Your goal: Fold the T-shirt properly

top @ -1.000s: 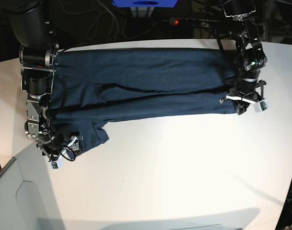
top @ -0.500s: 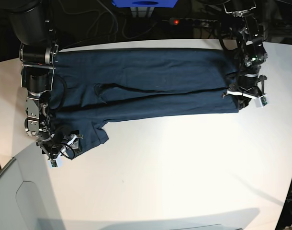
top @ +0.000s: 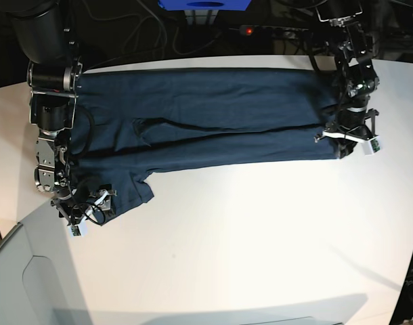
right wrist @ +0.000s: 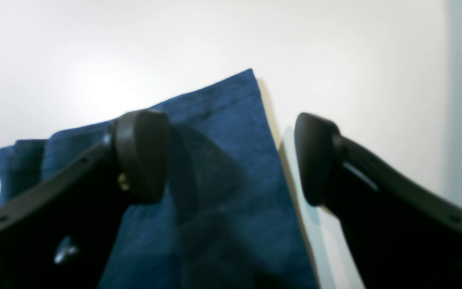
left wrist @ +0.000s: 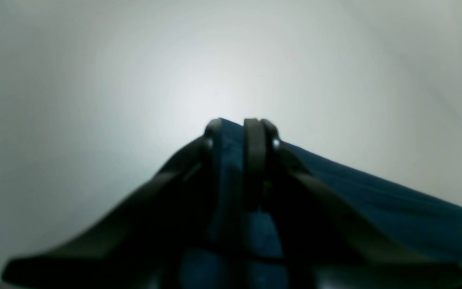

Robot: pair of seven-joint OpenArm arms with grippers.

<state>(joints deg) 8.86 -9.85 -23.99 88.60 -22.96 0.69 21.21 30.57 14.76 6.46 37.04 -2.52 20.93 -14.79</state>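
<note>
The dark navy T-shirt (top: 213, 115) lies stretched along the back of the white table, folded lengthwise, with a sleeve flap at the front left. My left gripper (top: 343, 143) is at its right end. In the left wrist view this gripper (left wrist: 239, 130) is shut on a fold of the navy cloth (left wrist: 375, 188). My right gripper (top: 91, 208) is at the shirt's front left corner. In the right wrist view it (right wrist: 229, 156) is open, one finger over the cloth (right wrist: 223, 180) and the other over bare table beside the cloth's edge.
The white table (top: 261, 237) extends in front of the shirt. A grey panel (top: 30, 277) sits at the front left corner. A blue box (top: 205, 4), cables and a red light (top: 248, 30) are behind the table's back edge.
My left gripper has shifted slightly toward the back at the shirt's right end. The right arm and the shirt have hardly moved.
</note>
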